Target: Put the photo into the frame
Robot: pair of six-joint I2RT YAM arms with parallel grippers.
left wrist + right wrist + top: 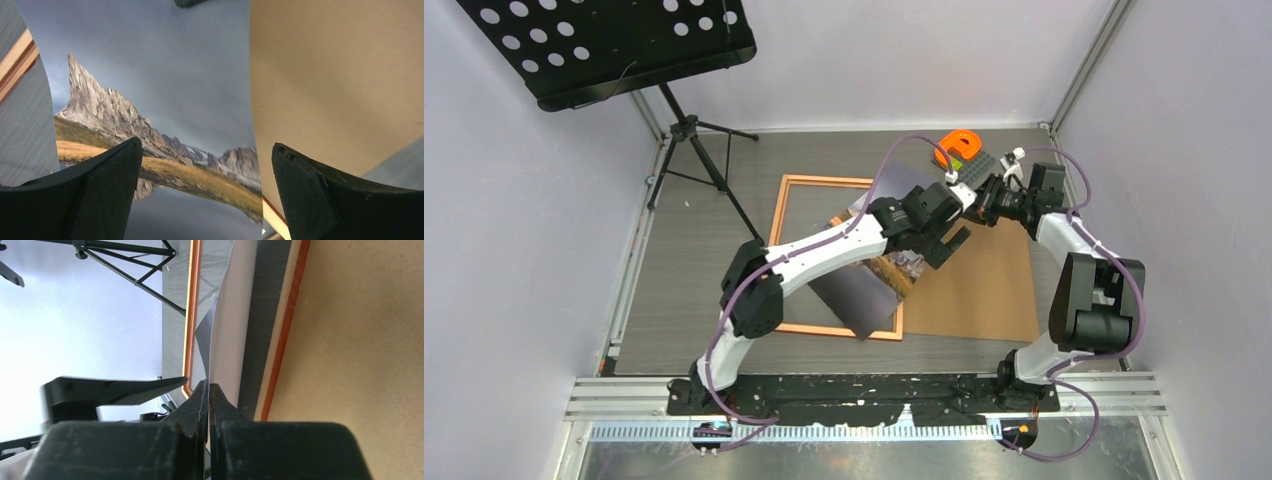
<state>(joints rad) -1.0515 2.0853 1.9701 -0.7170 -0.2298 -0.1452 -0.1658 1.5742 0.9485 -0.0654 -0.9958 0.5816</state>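
The photo (150, 100), a rocky peak mirrored in a lake, lies slanted across the frame (786, 215), whose thin orange-brown border shows in the left wrist view (15, 60). One edge of the photo (232, 330) is lifted, white back showing, and my right gripper (209, 390) is shut on that thin edge. From above, the right gripper (991, 197) sits past the frame's far right corner. My left gripper (207, 165) hovers open over the photo's right edge, touching nothing; from above, the left gripper (946, 248) is just right of the frame.
A plain brown backing board (984, 285) lies right of the frame. An orange object (959, 148) sits on a dark pad at the back right. A black music stand (624, 40) on a tripod (694, 150) stands at the back left. Walls close in on three sides.
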